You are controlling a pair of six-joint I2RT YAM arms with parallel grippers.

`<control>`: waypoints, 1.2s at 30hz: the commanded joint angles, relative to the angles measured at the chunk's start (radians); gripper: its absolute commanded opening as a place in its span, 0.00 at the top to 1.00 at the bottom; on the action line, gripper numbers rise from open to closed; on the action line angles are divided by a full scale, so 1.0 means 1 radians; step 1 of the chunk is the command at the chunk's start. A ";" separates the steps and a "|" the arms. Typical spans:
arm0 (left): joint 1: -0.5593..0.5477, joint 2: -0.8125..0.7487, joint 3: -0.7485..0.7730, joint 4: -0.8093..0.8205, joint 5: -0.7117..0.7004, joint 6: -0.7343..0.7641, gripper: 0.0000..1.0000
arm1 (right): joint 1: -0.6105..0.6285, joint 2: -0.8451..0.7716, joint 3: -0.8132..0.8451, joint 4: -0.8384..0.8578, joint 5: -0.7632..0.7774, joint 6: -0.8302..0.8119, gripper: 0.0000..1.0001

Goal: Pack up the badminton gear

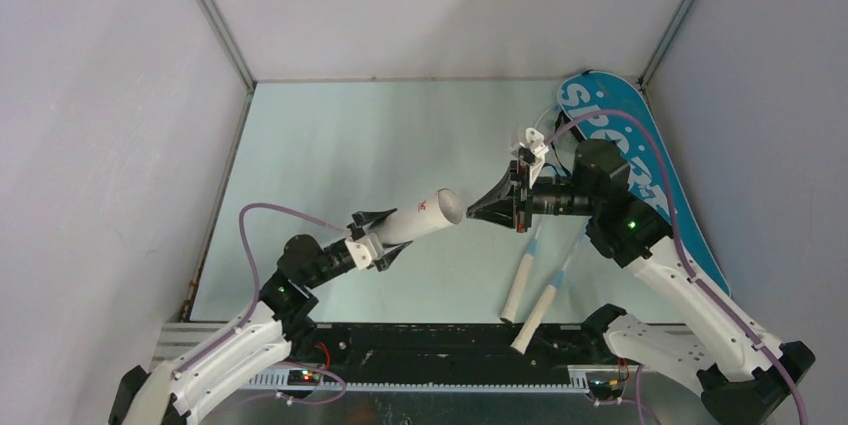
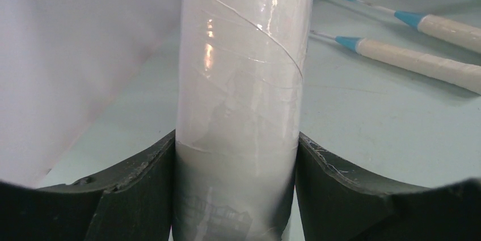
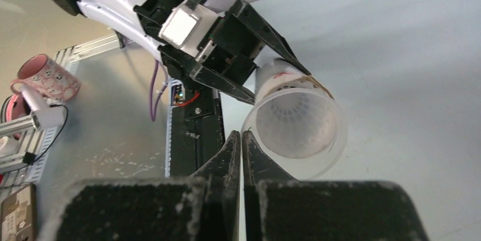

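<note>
Now, left pincer [image 1: 383, 228]: grasping the white tube [image 1: 428, 213], raised over the desk [image 1: 350, 145] middle, mouth toward right edge.
Right pincer [image 1: 470, 213]: clenched, empty, at the mouth.
My move: I hold the white tube steady, enter centred.

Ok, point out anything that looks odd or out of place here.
Nothing looks spilled or broken on the table. One racket handle pokes over the near edge onto the black rail. Off the table, in the right wrist view, a pink mug sits beside the rig, with white flecks scattered nearby.
</note>
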 commanded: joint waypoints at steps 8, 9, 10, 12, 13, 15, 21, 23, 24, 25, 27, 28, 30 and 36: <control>-0.005 -0.029 0.035 0.002 0.041 0.017 0.31 | 0.031 0.064 0.018 0.057 -0.089 0.034 1.00; -0.005 -0.032 0.033 0.001 0.042 0.017 0.31 | 0.034 0.072 0.025 0.049 -0.082 0.032 1.00; -0.004 -0.039 0.030 0.001 0.042 0.017 0.31 | 0.035 0.075 0.029 0.038 -0.080 0.030 1.00; -0.004 -0.044 0.025 0.008 0.042 0.016 0.31 | 0.041 0.086 0.032 0.037 -0.076 0.031 1.00; -0.005 -0.045 0.023 0.014 0.043 0.016 0.31 | 0.045 0.094 0.032 0.038 -0.073 0.033 1.00; -0.004 -0.047 0.021 0.016 0.045 0.014 0.31 | 0.049 0.105 0.032 0.041 -0.073 0.036 1.00; -0.005 -0.047 0.018 0.018 0.046 0.013 0.31 | 0.059 0.129 0.032 0.081 -0.061 0.062 1.00; -0.004 -0.047 0.019 0.016 0.047 0.013 0.31 | 0.062 0.139 0.031 0.102 -0.061 0.072 1.00; -0.004 -0.047 0.018 0.016 0.047 0.013 0.31 | 0.064 0.145 0.032 0.107 -0.062 0.075 1.00; -0.005 -0.047 0.018 0.016 0.046 0.013 0.31 | 0.064 0.148 0.032 0.119 -0.062 0.080 1.00; -0.004 -0.049 0.018 0.017 0.046 0.013 0.31 | 0.064 0.157 0.032 0.127 -0.060 0.083 1.00; -0.005 -0.049 0.018 0.017 0.045 0.014 0.31 | 0.064 0.160 0.032 0.128 -0.055 0.083 1.00; -0.005 -0.051 0.015 0.019 0.045 0.013 0.31 | 0.064 0.163 0.032 0.128 -0.056 0.082 1.00; -0.005 -0.044 0.011 0.031 0.045 0.013 0.31 | 0.066 0.174 0.032 0.136 -0.084 0.087 1.00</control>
